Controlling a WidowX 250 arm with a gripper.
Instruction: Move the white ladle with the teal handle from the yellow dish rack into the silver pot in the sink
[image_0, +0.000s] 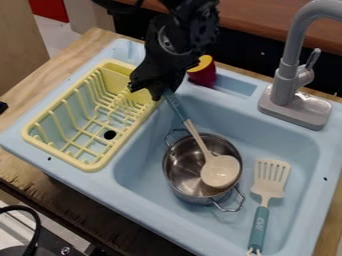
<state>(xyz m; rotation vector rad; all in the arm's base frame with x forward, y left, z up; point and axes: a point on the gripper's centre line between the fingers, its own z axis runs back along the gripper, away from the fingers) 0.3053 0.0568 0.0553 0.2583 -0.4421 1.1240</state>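
Note:
The black gripper hangs over the sink's back-left part, beside the drying rack, shut on the handle end of a ladle-like spoon. The spoon slants down to the right, its teal handle at the gripper and its cream bowl over the metal pot. Whether the bowl touches the pot cannot be told. The pot stands in the basin with two wire handles. To its right a slotted spatula lies in the basin, its cream head toward the back and teal handle toward the front.
A yellow drying rack sits at the left of the light blue sink. Behind the basin is a dark red and yellow object, close to the arm. A grey faucet rises at the back right.

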